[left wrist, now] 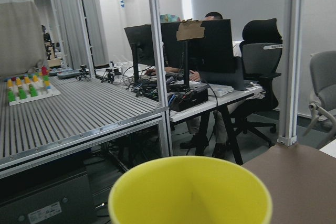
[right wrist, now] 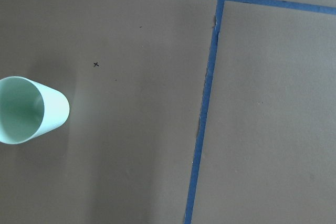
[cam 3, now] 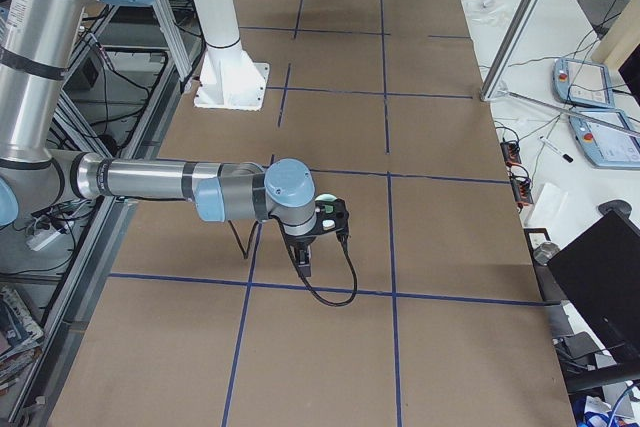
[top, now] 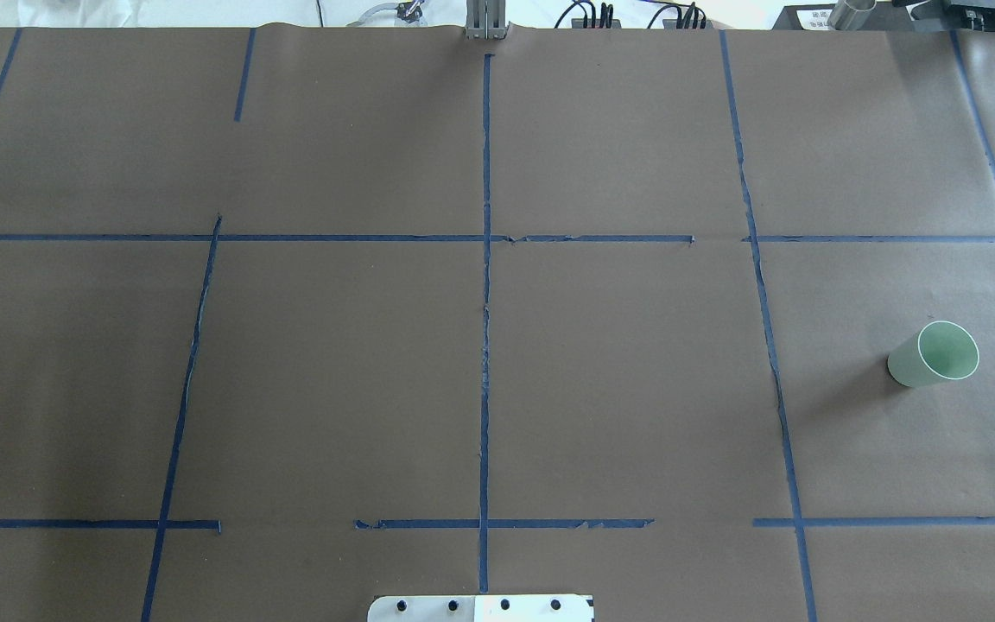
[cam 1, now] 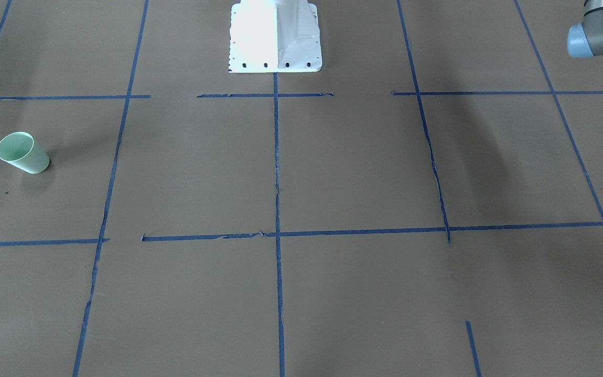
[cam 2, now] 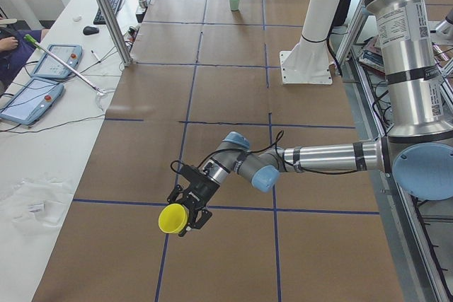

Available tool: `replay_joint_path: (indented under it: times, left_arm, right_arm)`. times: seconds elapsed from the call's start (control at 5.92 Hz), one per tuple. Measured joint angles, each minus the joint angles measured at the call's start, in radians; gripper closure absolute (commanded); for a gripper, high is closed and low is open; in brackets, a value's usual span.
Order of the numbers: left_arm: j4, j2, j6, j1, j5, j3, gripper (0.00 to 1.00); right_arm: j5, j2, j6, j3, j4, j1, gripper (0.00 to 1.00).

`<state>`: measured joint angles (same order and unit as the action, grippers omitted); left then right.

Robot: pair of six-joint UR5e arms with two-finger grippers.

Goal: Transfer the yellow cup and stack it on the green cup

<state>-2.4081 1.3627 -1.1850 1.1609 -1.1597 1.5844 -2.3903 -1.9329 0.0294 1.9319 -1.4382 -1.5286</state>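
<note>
The yellow cup (cam 2: 172, 218) is off the table's left end, in the air at my left gripper (cam 2: 187, 220), with its mouth turned sideways. It fills the bottom of the left wrist view (left wrist: 190, 192); no fingers show there, so I cannot tell the grip. The green cup (top: 934, 354) stands upright on the table's right side, also seen in the front view (cam 1: 23, 153) and the right wrist view (right wrist: 26, 109). My right gripper (cam 3: 305, 265) points down close over the table near it; it is open.
The white robot pedestal (cam 1: 275, 36) stands at the table's near middle edge. Blue tape lines (top: 485, 345) divide the brown table. A metal post (cam 2: 106, 12) and tablets (cam 2: 32, 100) line the operators' side. The left arm's elbow (cam 1: 602, 36) shows at the front view's corner.
</note>
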Motion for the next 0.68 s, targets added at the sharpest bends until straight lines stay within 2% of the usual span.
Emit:
replay_joint_path:
  times: [0.34, 0.68]
  left_arm:
    - [-0.171, 0.123, 0.197, 0.036, -0.212, 0.005, 0.29]
    - [-0.194, 0.331, 0.231, 0.008, -0.26, 0.003, 0.32]
  right_arm:
    - [-0.041, 0.032, -0.002, 0.0, 0.001, 0.006, 0.0]
    - [-0.054, 0.079, -0.004, 0.0, -0.002, 0.033, 0.0]
